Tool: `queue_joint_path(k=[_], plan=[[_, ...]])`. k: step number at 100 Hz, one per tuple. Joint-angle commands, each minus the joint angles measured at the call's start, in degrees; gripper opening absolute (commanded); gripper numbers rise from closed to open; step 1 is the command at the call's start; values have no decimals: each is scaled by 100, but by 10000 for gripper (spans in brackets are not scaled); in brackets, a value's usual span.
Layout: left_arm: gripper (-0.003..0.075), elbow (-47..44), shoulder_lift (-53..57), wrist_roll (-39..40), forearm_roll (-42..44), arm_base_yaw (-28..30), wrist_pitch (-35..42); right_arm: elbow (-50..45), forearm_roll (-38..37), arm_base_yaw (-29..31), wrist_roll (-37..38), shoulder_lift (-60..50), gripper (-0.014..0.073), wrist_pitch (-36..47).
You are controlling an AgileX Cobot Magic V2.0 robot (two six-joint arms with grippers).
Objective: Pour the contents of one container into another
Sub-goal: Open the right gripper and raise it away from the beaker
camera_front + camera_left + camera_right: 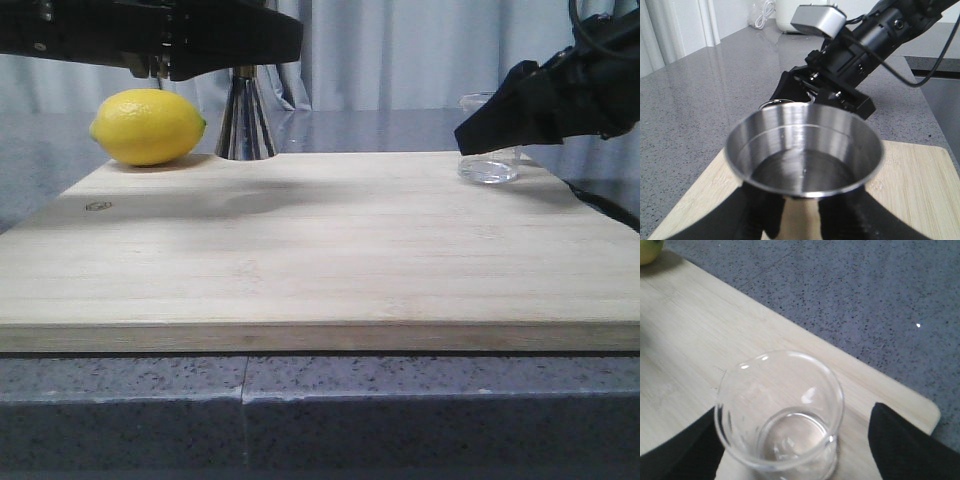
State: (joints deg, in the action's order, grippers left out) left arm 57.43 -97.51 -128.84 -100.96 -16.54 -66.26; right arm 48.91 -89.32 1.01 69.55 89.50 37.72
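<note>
1. Beaker point(489, 163) standing upright at the board's point(320, 250) far right corner, about 2 o'clock from board centre; clear, looks empty in the right wrist view point(780, 415).
2. Right end effector point(790, 450) spread, one dark finger point(685, 450) on each side of the beaker, gaps visible; not pinching it.
3. Jigger point(245, 120) upright at the far edge, about 11 o'clock, just right of the lemon point(148, 126); upper part hidden behind the left arm.
4. Left end effector point(800, 220) at the jigger point(804, 150), fingers point(757, 215) against its sides below the cup; appears pinched on it.
5. Lemon at far left, about 10 o'clock.
6. Board lying on the grey speckled table point(320, 400).
</note>
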Motion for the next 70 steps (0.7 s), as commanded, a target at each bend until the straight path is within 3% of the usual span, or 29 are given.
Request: queue_joint_path(k=[1,17,70], plan=[[249,171,288,57,-499,-49,-577,182,-495,28,770,-409,533,43],[249,171,288,57,-499,-49,-577,182,-1830,28,2426,-809,533,-60],[249,171,288,57,-499,-49,-577,11,-1823,28,3639,-2368,531,342]])
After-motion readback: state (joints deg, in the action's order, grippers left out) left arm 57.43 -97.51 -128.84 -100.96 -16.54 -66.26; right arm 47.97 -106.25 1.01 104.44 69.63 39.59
